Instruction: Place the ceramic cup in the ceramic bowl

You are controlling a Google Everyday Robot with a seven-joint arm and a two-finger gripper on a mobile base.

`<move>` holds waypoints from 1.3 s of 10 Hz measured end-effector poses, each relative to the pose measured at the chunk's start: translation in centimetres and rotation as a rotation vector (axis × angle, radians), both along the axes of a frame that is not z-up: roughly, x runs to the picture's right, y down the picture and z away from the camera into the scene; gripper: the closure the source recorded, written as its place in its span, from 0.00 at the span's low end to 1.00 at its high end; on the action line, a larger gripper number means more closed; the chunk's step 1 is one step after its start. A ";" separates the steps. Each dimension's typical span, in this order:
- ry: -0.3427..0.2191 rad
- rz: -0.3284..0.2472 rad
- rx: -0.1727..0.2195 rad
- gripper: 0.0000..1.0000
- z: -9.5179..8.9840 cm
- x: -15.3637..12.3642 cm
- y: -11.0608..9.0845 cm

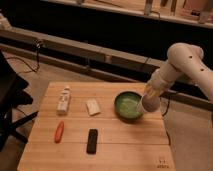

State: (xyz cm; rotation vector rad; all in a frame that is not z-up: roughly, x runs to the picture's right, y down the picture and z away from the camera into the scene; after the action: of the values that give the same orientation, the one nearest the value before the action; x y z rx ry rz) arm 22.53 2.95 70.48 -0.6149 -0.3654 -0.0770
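The ceramic bowl [127, 105] is wide and green and sits on the right part of the wooden table [115, 145]. The ceramic cup [149, 105] is small and pale, and it hangs tilted in the air at the bowl's right rim. My gripper [150, 94] comes down from the white arm at the upper right and is shut on the cup from above. The cup overlaps the bowl's right edge in this view; whether it touches the bowl I cannot tell.
On the table's left half lie a small white bottle [63, 99], a pale sponge-like block [93, 107], a red-orange carrot-shaped object [59, 131] and a black rectangular object [92, 140]. A dark chair [10, 100] stands at the left. A low ledge runs behind the table.
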 end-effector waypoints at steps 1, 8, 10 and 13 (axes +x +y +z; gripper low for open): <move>-0.001 -0.010 -0.004 1.00 -0.5 -0.4 -1.4; -0.012 -0.045 -0.007 1.00 1.7 -1.9 -2.3; -0.015 -0.057 -0.014 1.00 1.1 -2.7 -3.8; -0.019 -0.076 -0.011 1.00 2.7 -3.5 -2.4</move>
State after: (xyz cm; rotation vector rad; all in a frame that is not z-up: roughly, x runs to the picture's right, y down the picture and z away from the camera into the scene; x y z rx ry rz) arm 19.05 0.57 73.22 -0.6388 -0.3615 -0.1535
